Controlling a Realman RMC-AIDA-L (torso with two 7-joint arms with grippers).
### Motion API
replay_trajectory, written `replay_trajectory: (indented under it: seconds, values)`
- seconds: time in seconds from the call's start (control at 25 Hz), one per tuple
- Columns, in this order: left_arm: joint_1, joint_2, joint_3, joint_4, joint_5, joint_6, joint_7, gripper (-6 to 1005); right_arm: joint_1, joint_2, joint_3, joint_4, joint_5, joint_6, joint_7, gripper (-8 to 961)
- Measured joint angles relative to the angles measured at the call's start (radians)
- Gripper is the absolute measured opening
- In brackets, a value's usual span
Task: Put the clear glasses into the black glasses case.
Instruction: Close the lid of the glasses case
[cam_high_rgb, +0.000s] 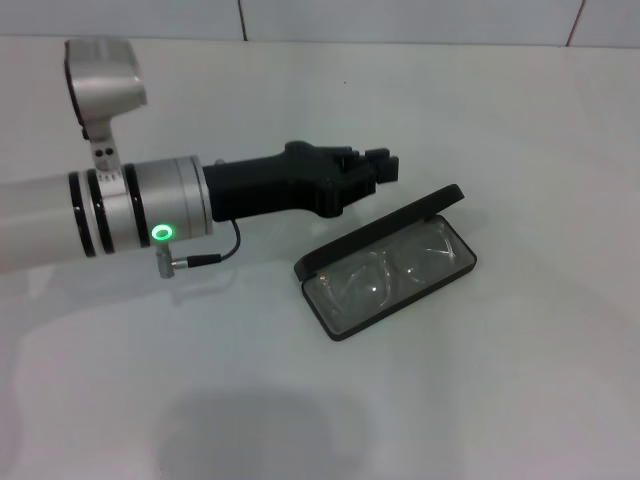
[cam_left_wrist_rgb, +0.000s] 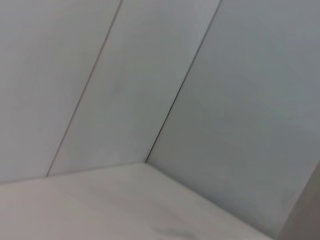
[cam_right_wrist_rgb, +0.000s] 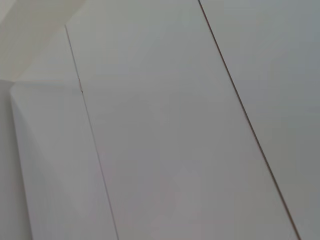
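Observation:
The black glasses case (cam_high_rgb: 336, 328) lies open on the white table right of centre in the head view, its lid (cam_high_rgb: 385, 226) raised along the far side. The clear glasses (cam_high_rgb: 388, 274) rest inside the lower tray, visible mostly as faint glints on the grey lining. My left gripper (cam_high_rgb: 384, 165) reaches in from the left on a silver arm and hovers just behind the raised lid, apart from the case and holding nothing that I can see. Both wrist views show only white panels. The right arm is out of view.
The white table (cam_high_rgb: 500, 400) spreads all around the case. A white tiled wall (cam_high_rgb: 400, 20) runs along the back edge. A thin black cable (cam_high_rgb: 215, 255) hangs under the left wrist, above the table.

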Motion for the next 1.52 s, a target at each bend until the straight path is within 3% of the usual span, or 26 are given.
replay_trajectory:
  seconds: [0.6,1.52]
  values:
    - [-0.002,-0.007,0.045,-0.087,-0.006,-0.069,0.055,217,0.094,0.0,-0.006,0.153,-0.01,0.005,-0.093,312]
    - [-0.008,-0.008,0.051,-0.127,-0.004,-0.163,0.09,210,0.087,0.001,-0.003,0.222,-0.008,-0.033,-0.098,314]
